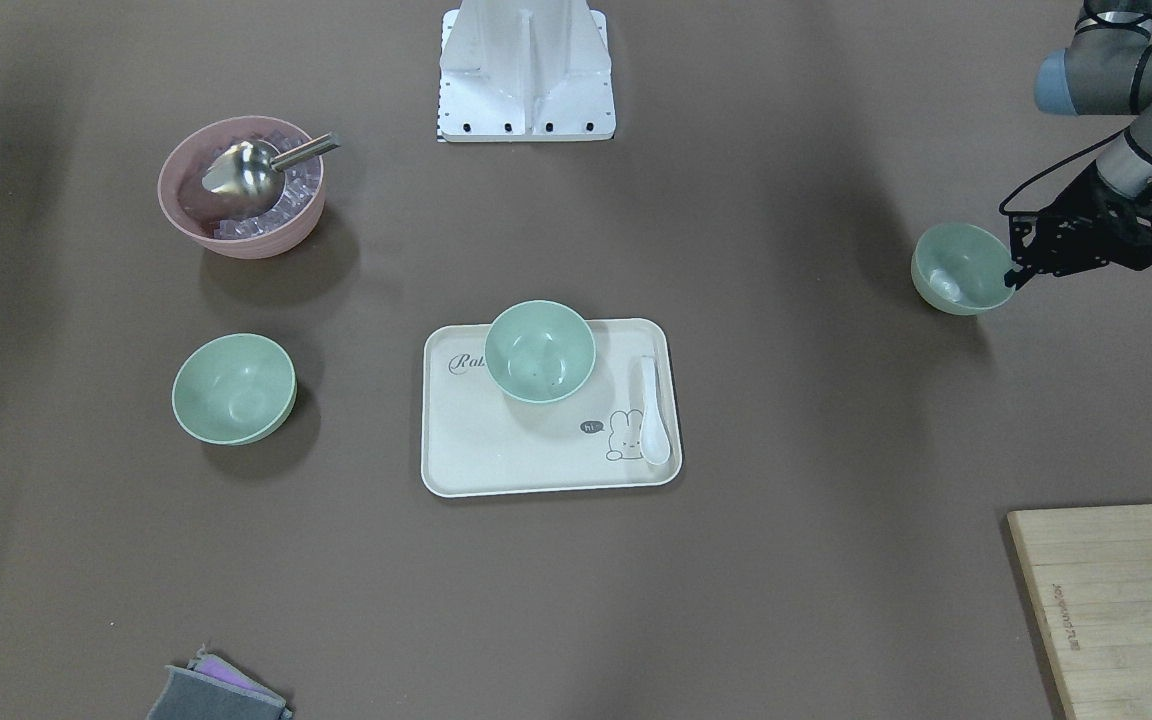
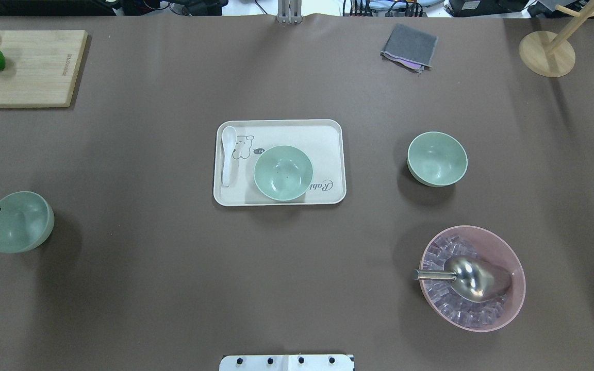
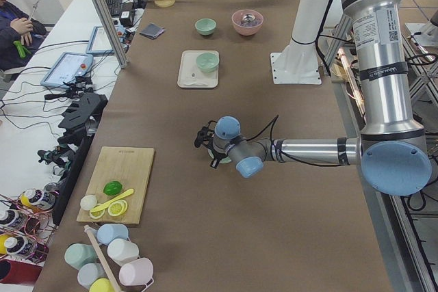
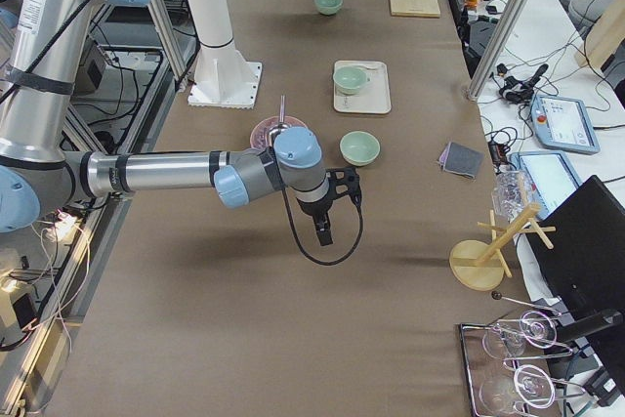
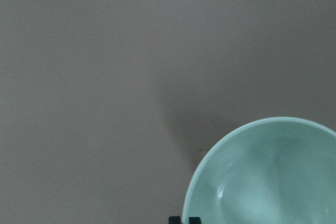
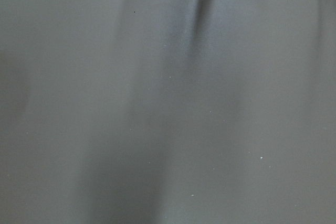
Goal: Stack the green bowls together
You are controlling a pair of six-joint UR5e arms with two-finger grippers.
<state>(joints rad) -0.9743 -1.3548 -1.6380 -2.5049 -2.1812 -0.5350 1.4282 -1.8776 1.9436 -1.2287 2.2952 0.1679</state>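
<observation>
Three pale green bowls are in view. My left gripper (image 1: 1014, 275) is shut on the rim of one green bowl (image 1: 961, 268) at the table's left end. That bowl looks tilted and slightly raised, and it also shows in the overhead view (image 2: 18, 221) and the left wrist view (image 5: 273, 177). A second green bowl (image 1: 540, 352) stands on the cream tray (image 1: 496, 450). The third green bowl (image 1: 234, 388) stands on the table to the robot's right. My right gripper (image 4: 323, 234) hovers over bare table near the pink bowl. I cannot tell whether it is open or shut.
A pink bowl (image 1: 176, 170) with ice cubes and a metal scoop (image 1: 246, 170) stands near the robot's base. A white spoon (image 1: 652, 410) lies on the tray. A wooden cutting board (image 2: 29, 67), a grey cloth (image 2: 409, 46) and a wooden stand (image 2: 547, 54) sit along the far edge.
</observation>
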